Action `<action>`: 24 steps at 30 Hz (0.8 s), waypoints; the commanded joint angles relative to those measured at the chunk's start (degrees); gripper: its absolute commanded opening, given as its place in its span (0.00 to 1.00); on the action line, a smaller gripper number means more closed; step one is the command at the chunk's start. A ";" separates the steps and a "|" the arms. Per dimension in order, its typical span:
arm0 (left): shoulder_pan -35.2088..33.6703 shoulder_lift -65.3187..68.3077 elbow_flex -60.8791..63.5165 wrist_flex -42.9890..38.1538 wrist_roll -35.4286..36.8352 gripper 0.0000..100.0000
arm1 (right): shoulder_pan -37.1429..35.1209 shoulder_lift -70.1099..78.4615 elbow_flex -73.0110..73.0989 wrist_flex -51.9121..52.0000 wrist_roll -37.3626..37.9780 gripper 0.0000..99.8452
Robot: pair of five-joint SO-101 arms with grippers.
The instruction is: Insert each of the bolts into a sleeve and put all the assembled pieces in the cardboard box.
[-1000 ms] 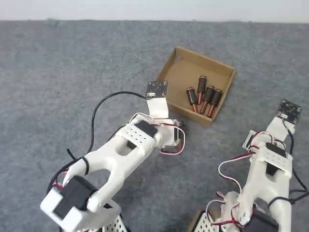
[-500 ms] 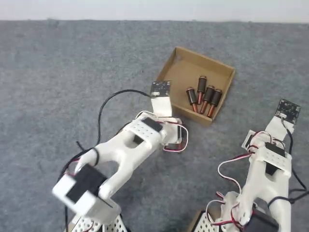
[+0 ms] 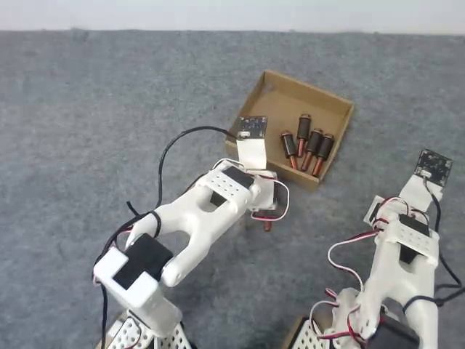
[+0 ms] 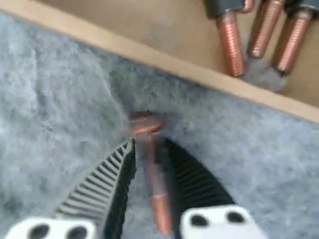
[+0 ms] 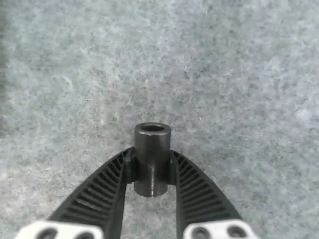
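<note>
A copper-coloured bolt [image 4: 149,174], with a flanged head and a slim shank, lies between the two black ribbed fingers of the left gripper [image 4: 147,145]; the jaws are part open and not yet closed on it. The head is pointed towards the cardboard box [image 4: 164,59], whose plain brown wall is seen just beyond it, and the bolt lies on the carpet outside that wall. In the high view the bolt's lower end [image 3: 267,225] is seen beneath the white left arm [image 3: 207,214], near the box's near corner.

A dark, smooth, cylindrical sleeve [image 5: 152,159] is gripped by the right gripper [image 5: 151,153], its jaws closed narrowly on its sides. Its round open bore is turned away from the wrist, and a fine lengthwise seam is seen on its wall. It is held over bare carpet, well apart from the box.

Inside the box [image 3: 270,98] four assembled pieces [image 3: 306,149] are laid side by side, each a black sleeve with a coppery threaded end protruding. Everything is set on a grey, fuzzy, felt-like carpet [image 3: 109,109].
</note>
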 commanded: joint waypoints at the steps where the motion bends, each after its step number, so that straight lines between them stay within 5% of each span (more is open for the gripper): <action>1: 0.35 -0.62 -2.77 0.53 -0.97 0.03 | -0.57 -2.95 -0.26 -0.92 0.88 0.04; 12: 0.26 -0.62 -2.77 0.53 -0.97 0.04 | -0.57 -2.95 -0.26 -0.92 0.88 0.04; 18: 0.26 -0.62 -2.51 1.23 -0.62 0.17 | -0.57 -2.95 -0.26 -0.92 0.88 0.04; 24: 0.26 -0.53 -2.86 1.76 -0.79 0.06 | -0.57 -2.95 -0.26 -0.92 0.88 0.04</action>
